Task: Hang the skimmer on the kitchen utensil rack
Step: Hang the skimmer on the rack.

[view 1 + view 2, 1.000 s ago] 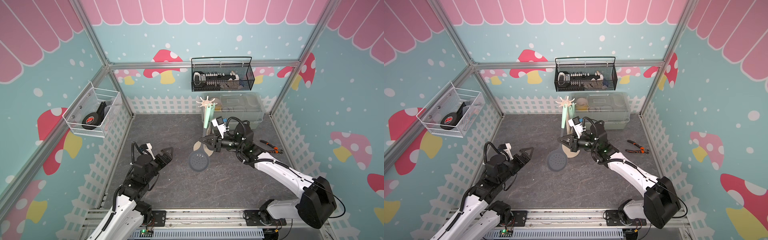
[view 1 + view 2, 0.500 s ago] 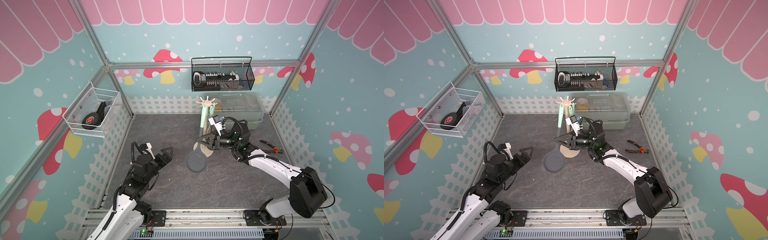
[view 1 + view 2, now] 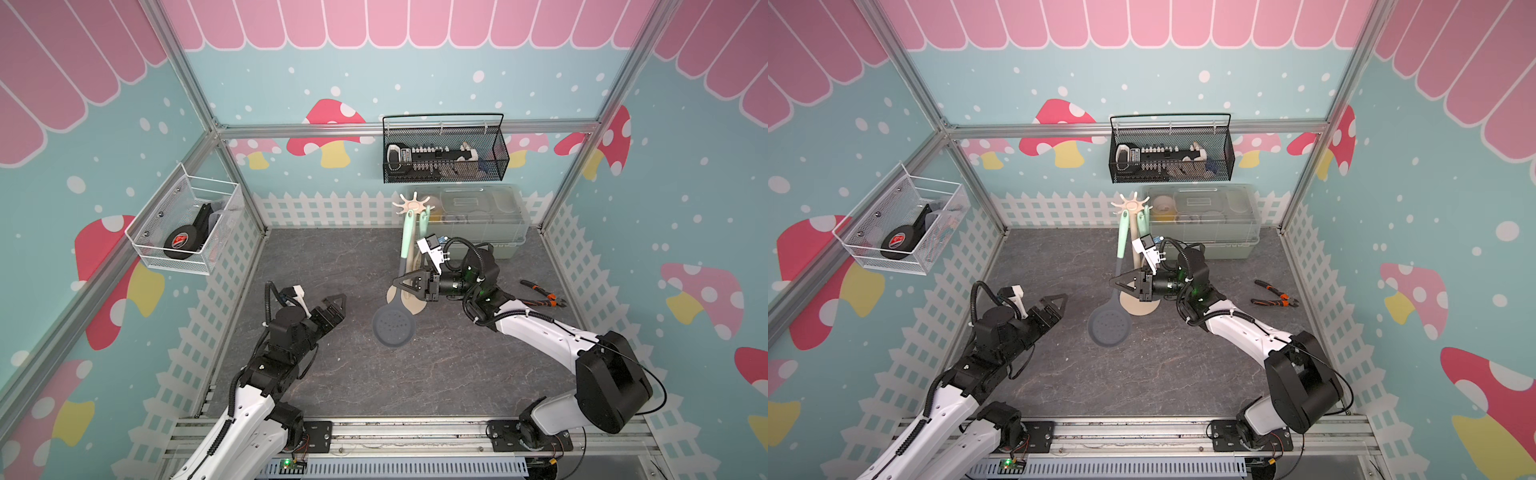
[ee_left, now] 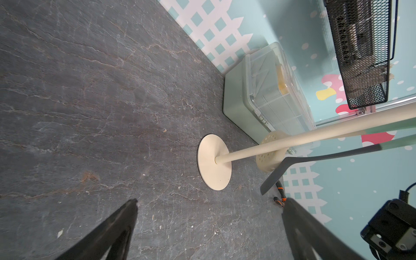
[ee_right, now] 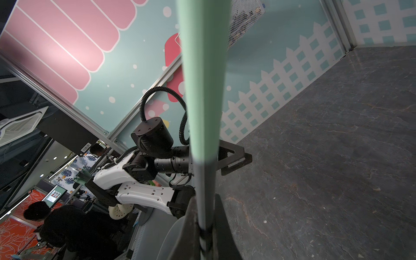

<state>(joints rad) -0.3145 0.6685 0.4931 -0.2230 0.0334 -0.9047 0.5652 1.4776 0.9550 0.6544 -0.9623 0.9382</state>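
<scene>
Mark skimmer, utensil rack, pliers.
Grey perforated skimmer with mint handle (image 3: 394, 328): in a top view, round head.
Cream hooked utensil rack (image 4: 210, 155): left wrist view, disc base.
Black-and-orange pliers (image 3: 1282, 296): in a top view, orange part.

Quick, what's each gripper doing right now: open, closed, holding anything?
Left gripper: open, holding nothing.
Right gripper: closed on the handle of the grey skimmer.

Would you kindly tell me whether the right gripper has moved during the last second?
Yes: the right gripper, shut on the skimmer, has slid farther from the pliers in both top views.
</scene>
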